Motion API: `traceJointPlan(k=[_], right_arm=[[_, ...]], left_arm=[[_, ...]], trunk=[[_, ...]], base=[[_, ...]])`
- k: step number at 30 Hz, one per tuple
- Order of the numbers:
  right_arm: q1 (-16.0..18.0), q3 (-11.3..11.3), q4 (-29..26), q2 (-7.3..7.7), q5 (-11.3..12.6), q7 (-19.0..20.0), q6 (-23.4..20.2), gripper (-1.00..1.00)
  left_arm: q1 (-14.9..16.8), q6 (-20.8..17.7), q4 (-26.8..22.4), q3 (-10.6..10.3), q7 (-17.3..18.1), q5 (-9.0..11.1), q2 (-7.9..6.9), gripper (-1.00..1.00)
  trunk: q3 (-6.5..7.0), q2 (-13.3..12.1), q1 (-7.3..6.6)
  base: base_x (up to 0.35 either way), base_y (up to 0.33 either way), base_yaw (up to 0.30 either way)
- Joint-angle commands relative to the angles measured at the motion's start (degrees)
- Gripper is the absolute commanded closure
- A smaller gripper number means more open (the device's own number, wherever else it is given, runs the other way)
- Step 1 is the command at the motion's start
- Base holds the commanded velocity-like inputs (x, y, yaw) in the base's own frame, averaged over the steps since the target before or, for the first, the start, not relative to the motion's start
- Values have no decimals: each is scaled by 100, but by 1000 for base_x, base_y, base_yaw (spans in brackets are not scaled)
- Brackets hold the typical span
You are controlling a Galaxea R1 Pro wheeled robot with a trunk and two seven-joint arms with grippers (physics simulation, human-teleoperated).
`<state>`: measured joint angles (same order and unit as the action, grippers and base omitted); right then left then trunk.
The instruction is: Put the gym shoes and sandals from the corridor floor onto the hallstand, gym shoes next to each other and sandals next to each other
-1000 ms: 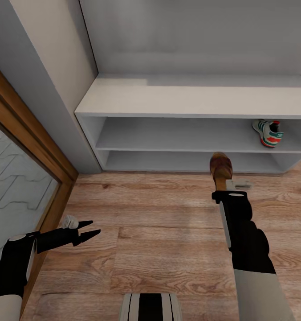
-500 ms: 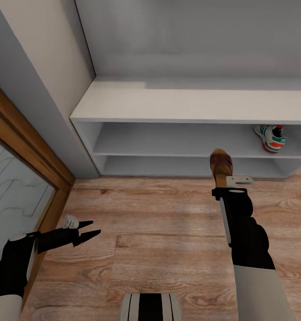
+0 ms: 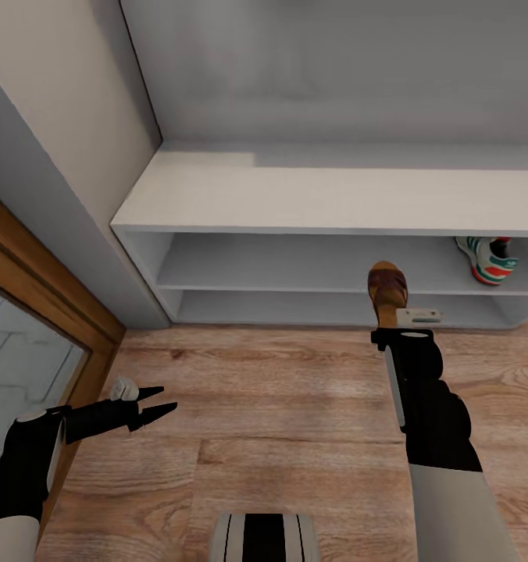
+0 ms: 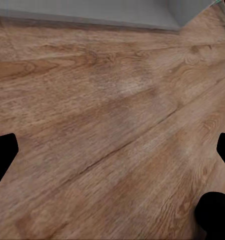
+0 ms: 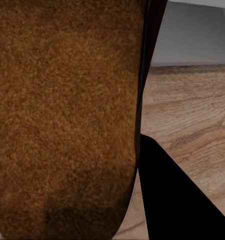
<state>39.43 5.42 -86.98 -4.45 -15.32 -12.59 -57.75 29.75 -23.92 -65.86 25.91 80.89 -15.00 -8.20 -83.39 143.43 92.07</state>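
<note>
The right gripper (image 3: pixel 395 318) is clamped on 1 sandal (image 3: pixel 388 287), carrying it toe-forward above the corridor floor (image 3: pixel 280 390), in front of the hallstand (image 3: pixel 217 187) and level with the front edge of its upper shelf slot. In the right wrist view the tan footbed of the sandal (image 5: pixel 67 110) lies right against the camera, with 1 dark finger (image 5: pixel 177 200) alongside it. 1 gym shoe (image 3: pixel 489 260) already sits in the upper slot at the bench's right end. The left gripper (image 3: pixel 166 400) hangs with its fingers spread and nothing between them, low over the floor near the door frame (image 3: pixel 53 304), well apart from the bench. The step in hand looks like delivering this sandal into a slot. To do it well, the sandal should probably go in left of the gym shoe with room left beside that shoe for its partner, and with free shelf beside the sandal for the 2nd sandal. The toe should clear the slot's front lip and the bench top's front edge before going in, and the sole should be level and fully past the shelf's front edge before release, so it cannot tip back onto the floor.
</note>
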Motion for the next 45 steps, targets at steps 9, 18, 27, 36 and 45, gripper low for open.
traceJointPlan(k=[9,18,27,36,45], right_arm=[[4,3,-3,-3,30,-42,-17,100],[4,-245,-3,-3,36,-42,-17,100],[4,-320,-3,-3,38,-42,-17,100],[4,-322,-3,-3,38,-42,-17,100],[4,-322,-3,-3,38,-42,-17,100]], left_arm=[[-17,-60,-4,11,41,-36,10,-100],[-30,-60,-5,9,41,-38,12,-100],[-39,-60,-4,11,46,-30,12,-100],[-40,-60,-5,3,41,-34,12,-100],[-40,-60,-4,2,41,-33,12,-100]], trunk=[[-4,2,1],[-4,2,1],[-4,2,1],[-4,2,1],[-4,2,1]], base=[[41,0,0],[130,111,0],[23,20,0],[97,21,0],[101,26,0]])
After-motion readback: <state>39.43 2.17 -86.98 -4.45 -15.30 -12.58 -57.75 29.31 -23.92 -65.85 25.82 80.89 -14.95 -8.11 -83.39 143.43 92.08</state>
